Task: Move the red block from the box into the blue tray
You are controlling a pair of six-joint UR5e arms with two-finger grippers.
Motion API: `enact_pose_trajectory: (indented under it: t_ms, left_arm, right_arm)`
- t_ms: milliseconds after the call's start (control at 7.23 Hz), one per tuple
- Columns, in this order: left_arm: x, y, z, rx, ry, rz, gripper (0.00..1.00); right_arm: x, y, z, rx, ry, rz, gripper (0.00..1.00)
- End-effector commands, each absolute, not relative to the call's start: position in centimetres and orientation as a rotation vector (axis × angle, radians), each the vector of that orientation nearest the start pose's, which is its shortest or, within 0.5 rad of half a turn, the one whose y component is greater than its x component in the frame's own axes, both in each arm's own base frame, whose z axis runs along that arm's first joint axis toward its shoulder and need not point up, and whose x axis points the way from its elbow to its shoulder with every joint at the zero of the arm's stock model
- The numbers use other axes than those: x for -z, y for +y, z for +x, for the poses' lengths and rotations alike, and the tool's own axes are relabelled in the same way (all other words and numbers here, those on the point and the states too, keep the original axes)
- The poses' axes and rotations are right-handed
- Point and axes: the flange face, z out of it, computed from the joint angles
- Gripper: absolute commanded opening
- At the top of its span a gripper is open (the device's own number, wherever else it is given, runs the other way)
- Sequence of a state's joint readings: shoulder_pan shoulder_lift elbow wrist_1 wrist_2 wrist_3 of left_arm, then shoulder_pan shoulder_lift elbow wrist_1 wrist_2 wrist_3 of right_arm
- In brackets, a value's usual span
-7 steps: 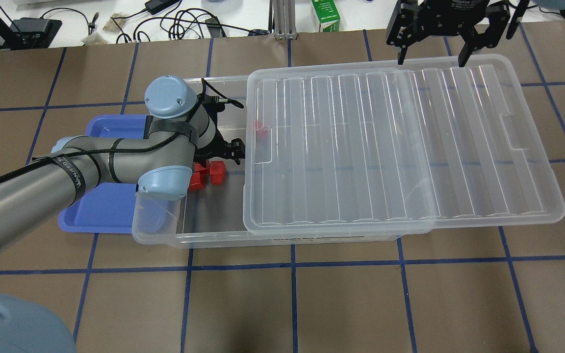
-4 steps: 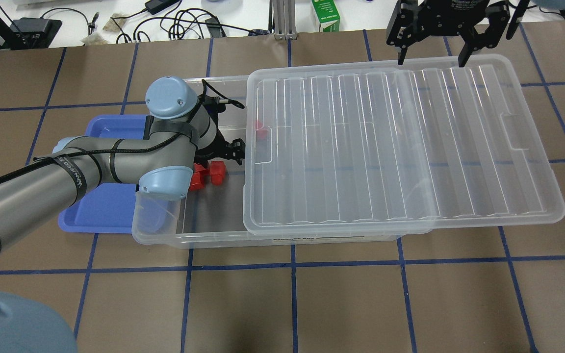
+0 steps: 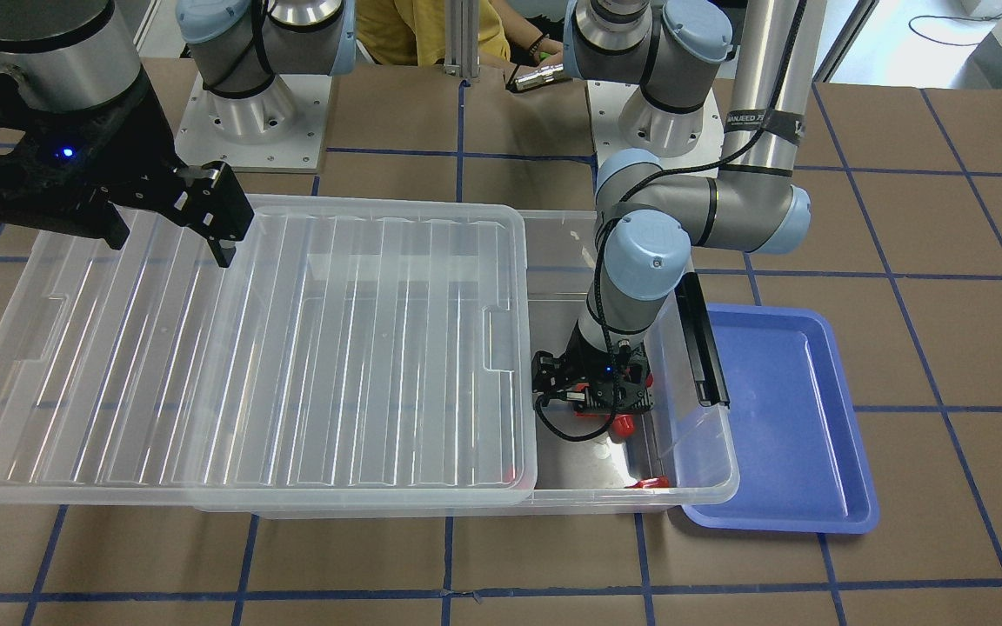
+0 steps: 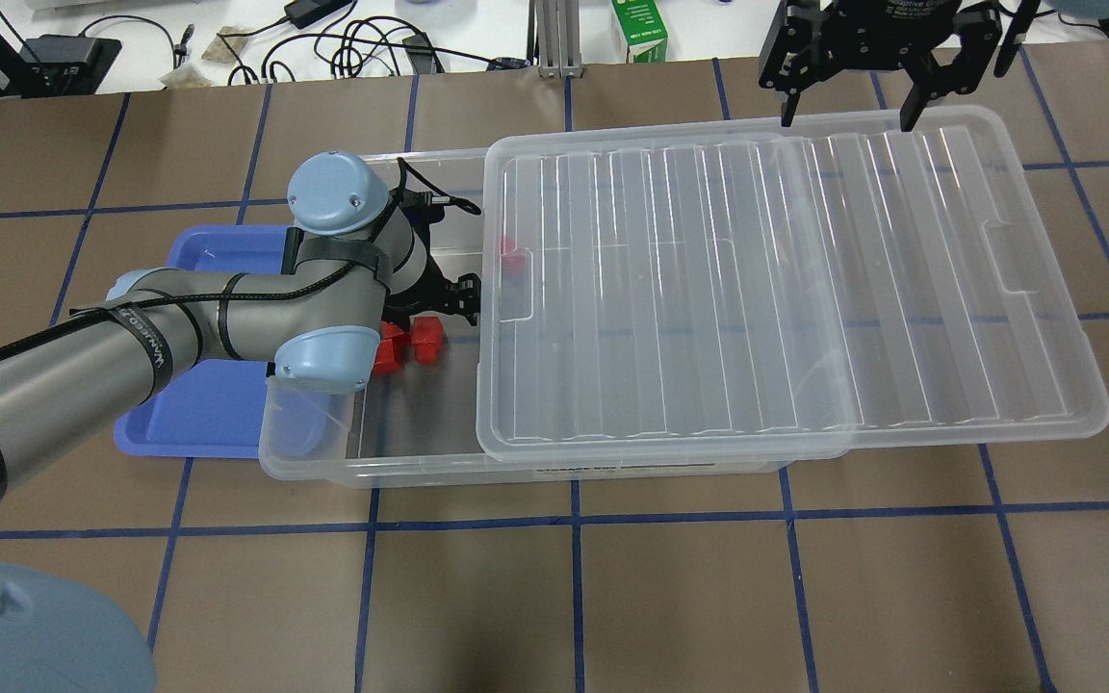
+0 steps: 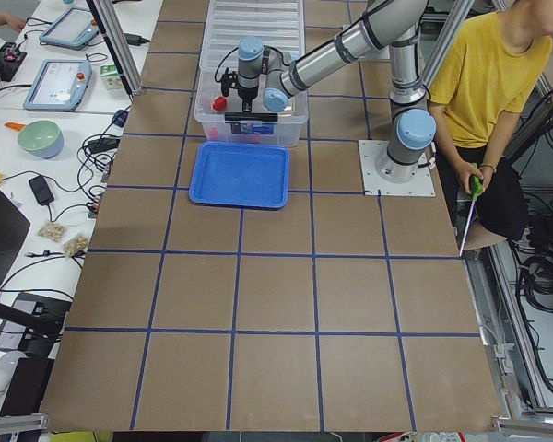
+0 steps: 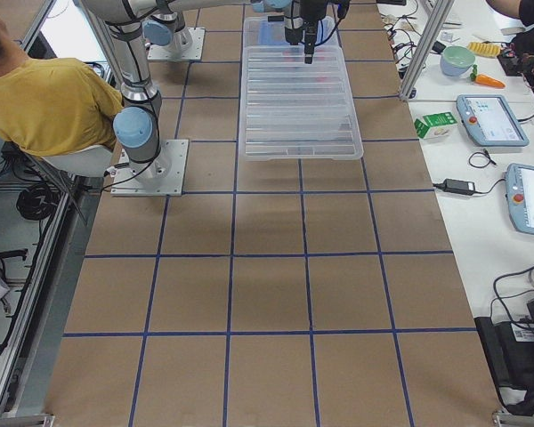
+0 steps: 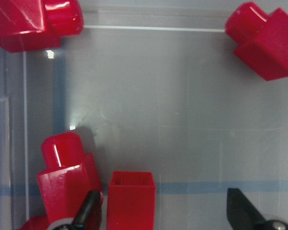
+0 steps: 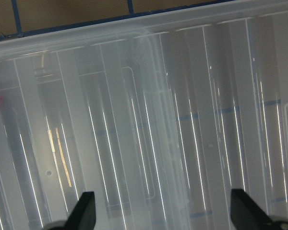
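My left gripper (image 4: pixel 431 300) is open, low inside the open end of the clear box (image 4: pixel 400 460). In the left wrist view its gripper (image 7: pixel 165 213) has a red block (image 7: pixel 131 199) with a hollow square end beside the left fingertip (image 7: pixel 90 208). A stubbed red block (image 7: pixel 67 175) lies just outside that fingertip. Two more stubbed red blocks lie at the top left (image 7: pixel 31 21) and top right (image 7: pixel 264 40). The blue tray (image 4: pixel 198 409) sits against the box's end, partly under my left arm. My right gripper (image 4: pixel 843 106) is open above the lid's (image 4: pixel 766 289) far edge.
The ribbed lid (image 3: pixel 249 348) is slid aside and covers most of the box. A black bar latch (image 3: pixel 701 339) hangs at the box's open end beside the tray (image 3: pixel 779 417). Cables and a green carton (image 4: pixel 639 29) lie beyond the table. A person in yellow (image 5: pixel 498 83) sits near the robot.
My left arm has edged slightly to the right inside the box. Its gripper stays open. The right arm and the lid have not moved.
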State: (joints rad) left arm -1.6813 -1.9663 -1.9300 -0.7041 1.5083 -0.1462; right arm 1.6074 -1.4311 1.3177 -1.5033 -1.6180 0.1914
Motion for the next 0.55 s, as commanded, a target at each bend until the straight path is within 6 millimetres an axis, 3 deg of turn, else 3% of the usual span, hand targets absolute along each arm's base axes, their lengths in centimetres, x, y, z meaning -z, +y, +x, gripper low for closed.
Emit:
enact_pose_trajectory:
  t_ms: [0, 415]
  left_arm:
    - [-19.58, -54.11, -20.06, 0.157, 3.215, -0.073, 0.92]
    - [-19.53, -54.28, -20.34, 0.152, 3.250, -0.069, 0.92]
  right_arm:
    - [-53.28, -54.77, 14.90, 0.079, 3.172, 0.245, 1.00]
    - [-53.28, -54.77, 14.88, 0.079, 3.174, 0.243, 1.00]
